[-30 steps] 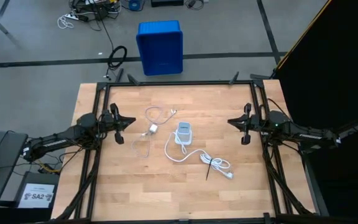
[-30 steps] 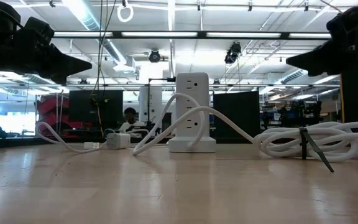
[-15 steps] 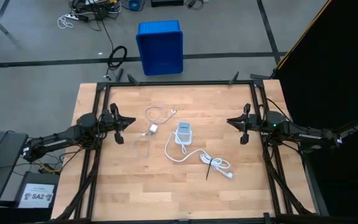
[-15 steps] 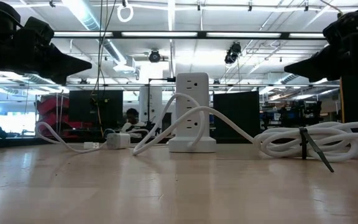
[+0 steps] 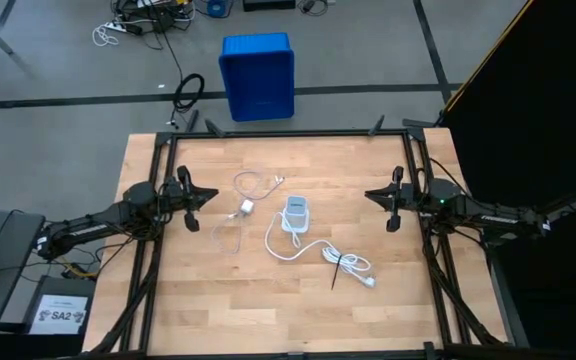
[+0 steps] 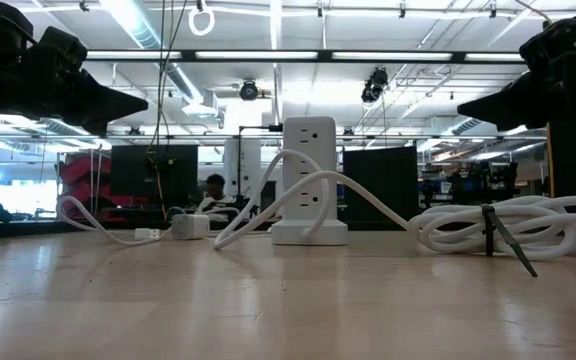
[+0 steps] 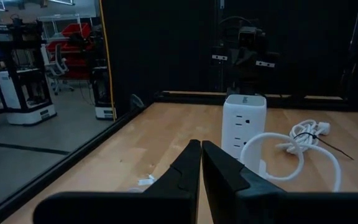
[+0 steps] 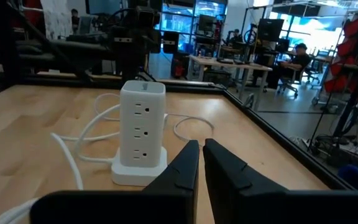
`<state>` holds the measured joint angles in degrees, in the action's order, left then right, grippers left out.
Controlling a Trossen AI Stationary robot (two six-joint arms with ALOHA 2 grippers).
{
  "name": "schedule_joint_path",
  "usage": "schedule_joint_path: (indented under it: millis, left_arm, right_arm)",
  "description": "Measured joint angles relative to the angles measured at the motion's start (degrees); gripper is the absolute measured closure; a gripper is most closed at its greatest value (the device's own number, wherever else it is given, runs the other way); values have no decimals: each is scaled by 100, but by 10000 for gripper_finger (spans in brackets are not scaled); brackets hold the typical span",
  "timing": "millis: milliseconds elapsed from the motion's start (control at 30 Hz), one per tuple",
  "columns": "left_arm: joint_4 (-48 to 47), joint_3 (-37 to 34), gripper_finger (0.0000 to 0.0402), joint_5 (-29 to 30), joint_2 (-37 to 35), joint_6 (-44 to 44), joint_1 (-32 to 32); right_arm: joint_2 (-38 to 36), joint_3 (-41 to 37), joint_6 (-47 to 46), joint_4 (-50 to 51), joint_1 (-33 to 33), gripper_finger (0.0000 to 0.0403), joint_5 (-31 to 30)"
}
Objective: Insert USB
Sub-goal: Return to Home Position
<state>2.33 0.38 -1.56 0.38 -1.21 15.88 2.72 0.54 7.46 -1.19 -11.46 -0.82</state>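
Whitish-grey thin loose USB cable (image 5: 238,182) lies on the wooden table (image 5: 188,310) just ahead of my left gripper (image 5: 208,195), whose fingers are pressed together on nothing. My right gripper (image 5: 375,196), likewise clenched empty, hangs beyond the white outlet tower (image 5: 295,213). Insertion, I judge, is undone. Only the low view shows the plug end (image 6: 148,234) beside the small white charger block (image 6: 190,226), unjoined.

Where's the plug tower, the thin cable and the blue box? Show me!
Plug tower (image 6: 308,150): low view, on its front face.
Thin cable (image 6: 149,235): low view, on its small plug end.
Blue box (image 5: 257,75): high view, on its middle.
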Motion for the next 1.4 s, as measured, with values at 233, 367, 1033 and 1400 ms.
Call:
schedule_joint_path:
  millis: [233, 367, 1033, 1400]
  left_arm:
    - [-2, 0, 402, 0, 0, 0, 0]
    - [-2, 0, 402, 0, 0, 0, 0]
    - [-4, 0, 402, 0, 0, 0, 0]
    - [-4, 0, 402, 0, 0, -1, 0]
  right_arm:
    - [0, -2, 2, -20, 0, 390, 0]
    - [0, -2, 2, -20, 0, 385, 2]
    - [0, -7, 4, -20, 0, 373, 4]
    - [0, -7, 2, -20, 2, 366, 5]
